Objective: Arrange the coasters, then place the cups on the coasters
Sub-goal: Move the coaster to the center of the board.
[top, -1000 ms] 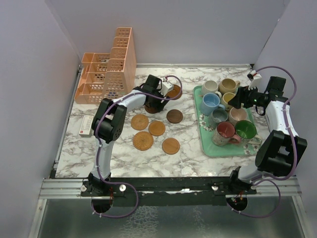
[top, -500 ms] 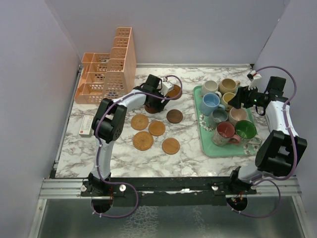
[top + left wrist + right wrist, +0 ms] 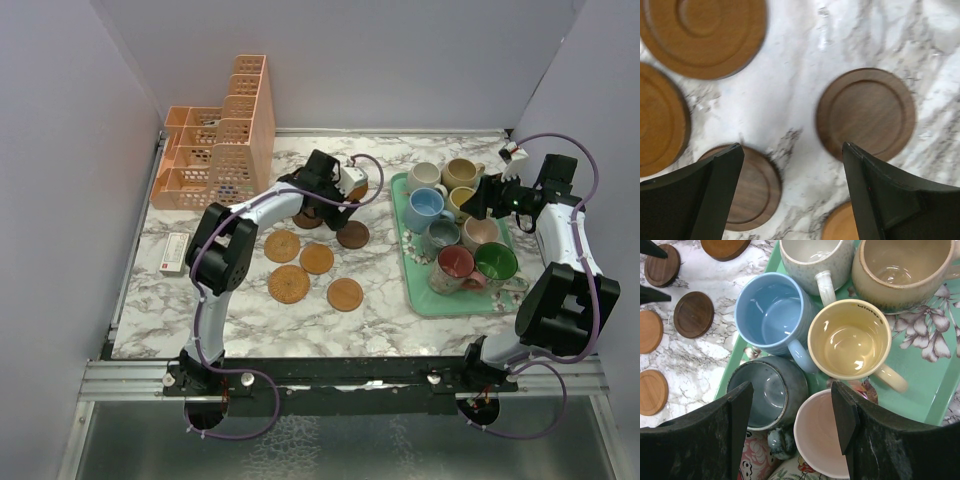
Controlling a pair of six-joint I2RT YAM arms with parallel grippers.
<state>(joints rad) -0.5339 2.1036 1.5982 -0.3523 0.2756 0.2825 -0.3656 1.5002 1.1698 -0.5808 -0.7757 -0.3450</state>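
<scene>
I am at the coaster-arranging step. My left claw (image 3: 790,150) hangs spread and empty over the surface (image 3: 805,60), with one dark coaster (image 3: 866,114) just beside one finger and another partly under the other. The lighter coasters (image 3: 317,258) lie clustered nearby. My right claw (image 3: 790,390) hovers spread above the cups (image 3: 770,312), which are all on the tray (image 3: 927,395). Next, I judge, I should straddle one coaster's edge, close, and shift it clear of its neighbours.
</scene>
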